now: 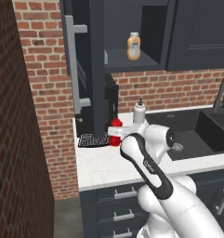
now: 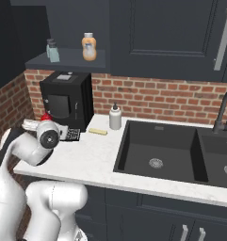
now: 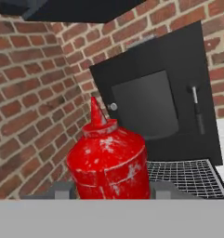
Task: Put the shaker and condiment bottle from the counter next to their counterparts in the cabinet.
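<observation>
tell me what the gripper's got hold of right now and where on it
The gripper is shut on the red condiment bottle, fingers on either side of its lower body.

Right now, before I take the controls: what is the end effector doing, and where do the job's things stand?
End effector: closed around the condiment bottle, low over the counter beside the black coffee machine.
Cabinet: door open; the orange bottle and two pale blue shakers stand on its shelf. I cannot tell which shaker is the moved one.
Left: lift the red bottle and set it beside the orange one.
</observation>
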